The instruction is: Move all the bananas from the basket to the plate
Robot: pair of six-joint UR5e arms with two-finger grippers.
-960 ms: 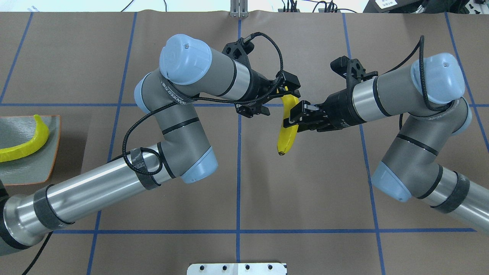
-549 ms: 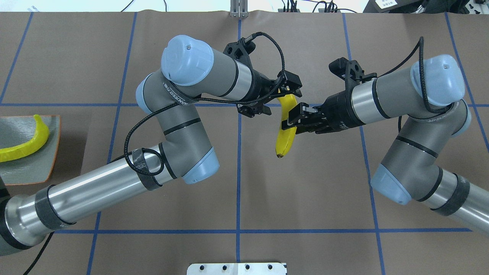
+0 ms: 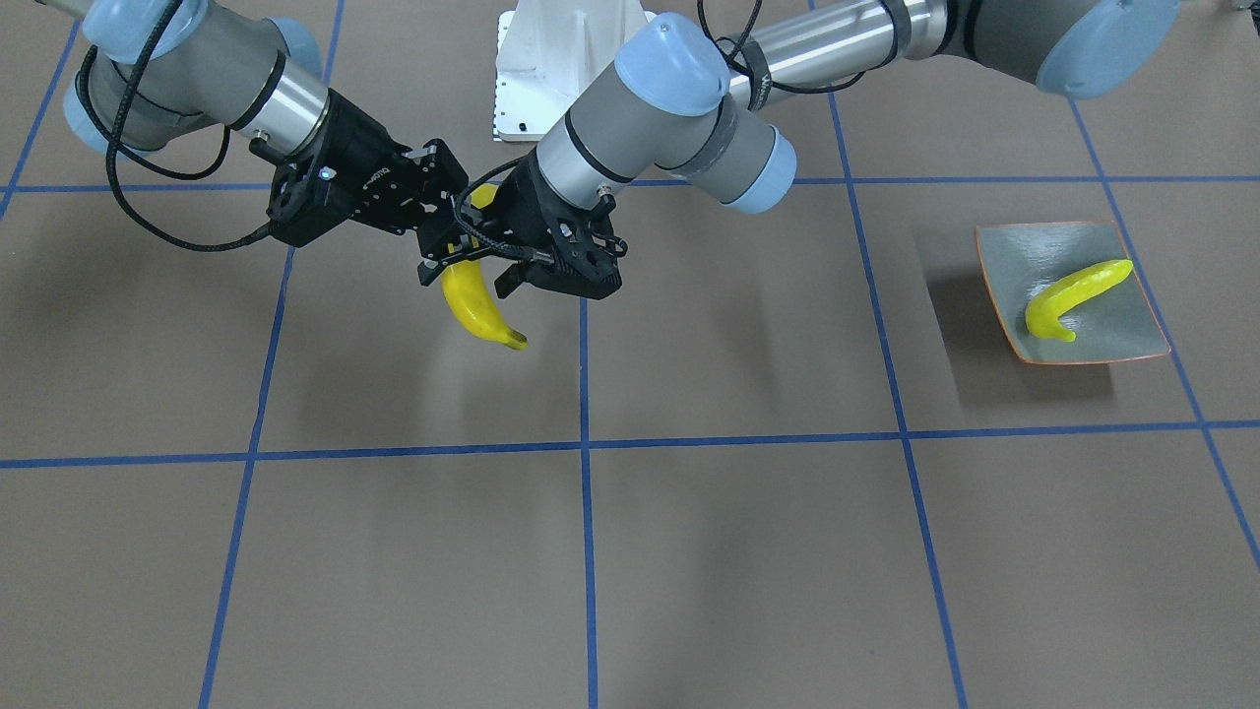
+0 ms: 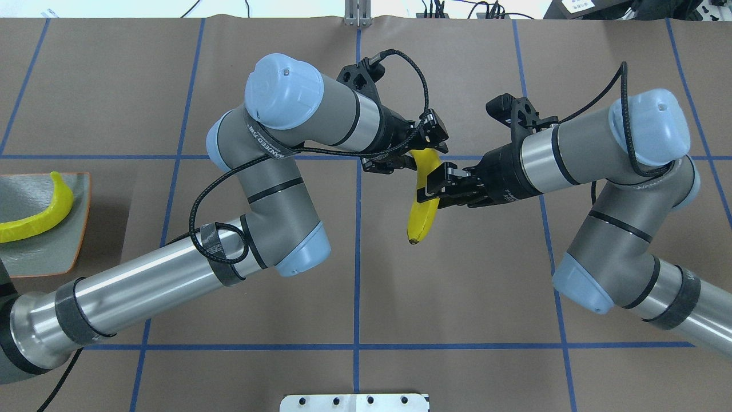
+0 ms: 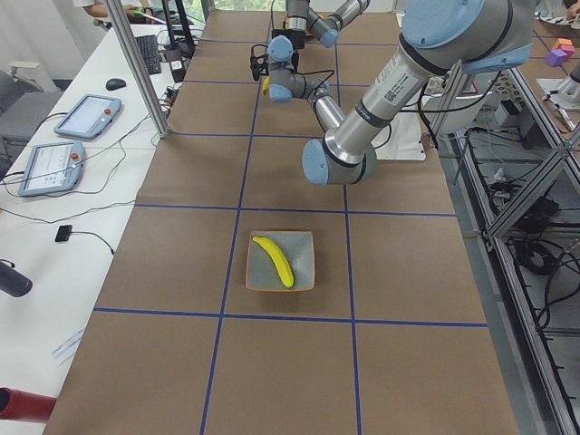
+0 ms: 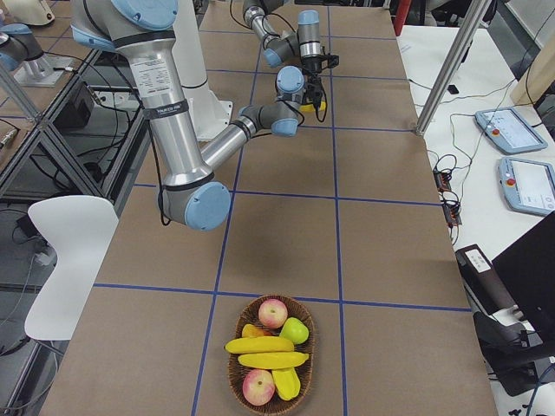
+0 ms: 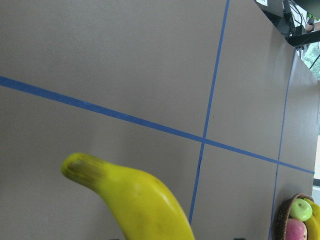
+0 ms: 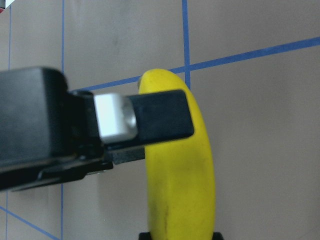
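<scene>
Bananas (image 4: pixel 422 209): one on plate (image 3: pixel 1014 266), two in basket (image 6: pixel 230 373), one clamped by right tool (image 4: pixel 430 184); left tool (image 4: pixel 419 150) unclear.

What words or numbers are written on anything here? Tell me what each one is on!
Nothing here reads clearly enough to quote.
Left arm: white letters on its black band, too blurred to read.
Right arm: letters on its band, too blurred to read.
Right gripper: tiny white print on its body, too small to read.
Held banana and plate: no writing shows.
</scene>
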